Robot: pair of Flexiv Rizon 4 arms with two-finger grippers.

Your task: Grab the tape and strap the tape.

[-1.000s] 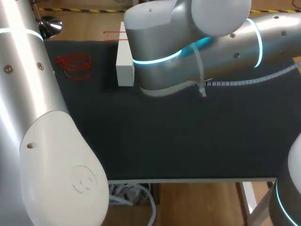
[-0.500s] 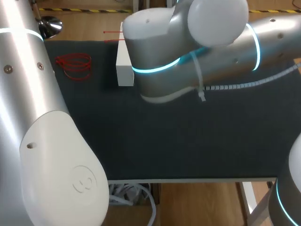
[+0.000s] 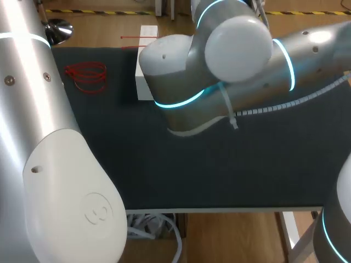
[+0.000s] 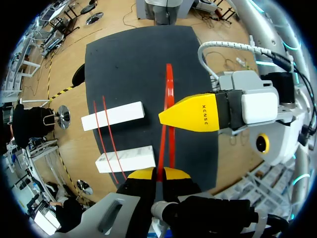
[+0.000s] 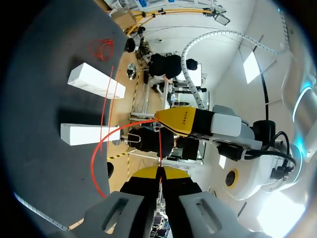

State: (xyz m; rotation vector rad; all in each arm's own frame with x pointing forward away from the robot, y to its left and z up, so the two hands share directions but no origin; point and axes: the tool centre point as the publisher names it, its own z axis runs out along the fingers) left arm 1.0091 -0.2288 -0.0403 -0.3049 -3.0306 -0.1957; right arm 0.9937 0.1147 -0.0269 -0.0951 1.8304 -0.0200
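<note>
A red tape strap [image 4: 169, 89] runs up from my left gripper [image 4: 157, 174], which is shut on its end. My right gripper [image 4: 164, 118] is seen from the side, its yellow tip against the same strap. In the right wrist view my right gripper [image 5: 159, 172] is shut on the red tape [image 5: 99, 148], which curves in an arc over the dark mat. My left gripper [image 5: 161, 118] sits just ahead at the arc's top. Both grippers are hidden behind the right arm [image 3: 219, 66] in the head view.
Two white blocks [image 4: 113, 115] [image 4: 126, 158] lie on the dark mat [image 3: 219, 175] with thin red strands [image 4: 110, 136] across them. One white block [image 3: 145, 76] shows beside the right arm. A red tape coil [image 3: 86, 76] lies at the mat's far left.
My right arm has turned and shifted down in the head view, so more of the white block's far end shows. The coil and block have not moved.
</note>
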